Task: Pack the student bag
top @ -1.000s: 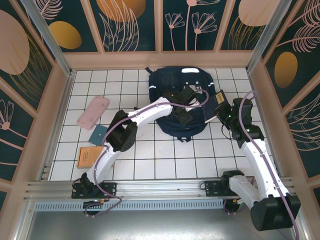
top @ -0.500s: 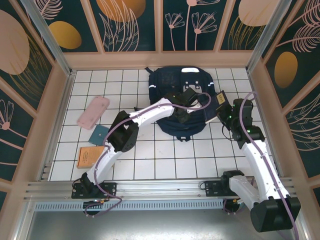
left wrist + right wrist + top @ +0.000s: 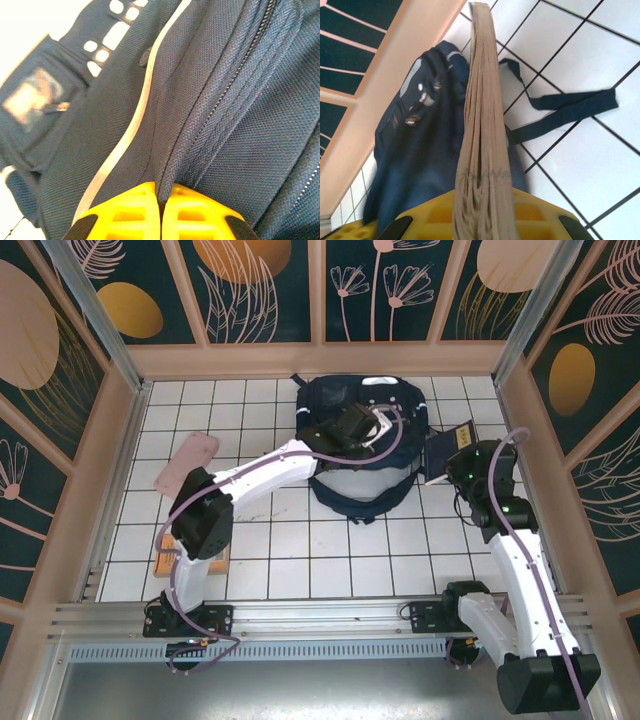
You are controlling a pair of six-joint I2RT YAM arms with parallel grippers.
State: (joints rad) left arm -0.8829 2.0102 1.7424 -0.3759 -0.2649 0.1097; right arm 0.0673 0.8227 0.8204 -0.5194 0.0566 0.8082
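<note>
The left hand (image 3: 160,216) pinches shut on a fold of the bag (image 3: 100,130); the right hand (image 3: 482,215) grips a book (image 3: 482,100). Earlier the left hand was open, lower in the frame.

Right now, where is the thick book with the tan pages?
The thick tan-paged book is clamped in the right gripper, on the right side of the top view, just beside the big navy-blue fabric backpack.

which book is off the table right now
The dark-covered book clamped in the right gripper, beside the student bag; the orange book lies flat on the tiles.
</note>
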